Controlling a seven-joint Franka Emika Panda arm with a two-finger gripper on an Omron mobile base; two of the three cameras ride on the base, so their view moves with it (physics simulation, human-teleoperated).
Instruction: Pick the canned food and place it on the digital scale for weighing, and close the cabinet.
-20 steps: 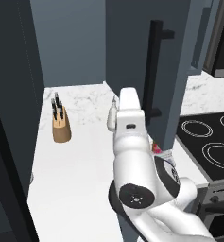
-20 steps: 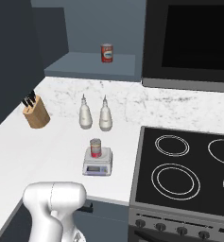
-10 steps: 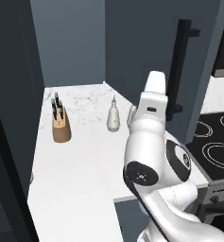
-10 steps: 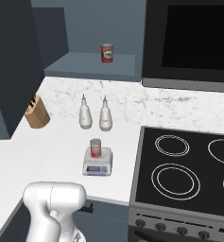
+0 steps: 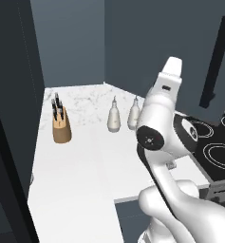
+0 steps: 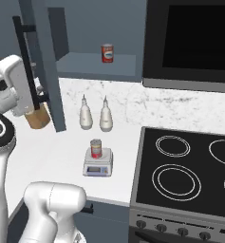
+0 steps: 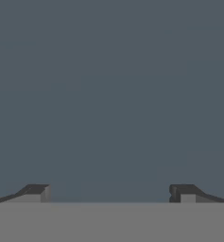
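While one can [image 6: 96,148] sits on the scale [image 6: 98,163], we see our claw [image 7: 111,193] spread wide against the cabinet door [image 6: 47,66]. Nothing sits between its tips.

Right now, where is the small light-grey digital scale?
In the right base view, the small light-grey digital scale sits on the white counter, left of the black stove, carrying a red-labelled tin.

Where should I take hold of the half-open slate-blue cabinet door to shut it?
Grip the long black vertical bar handle on the slate-blue cabinet door, from its outer face. It stands off the flat panel, so the open gripper can straddle it sideways.
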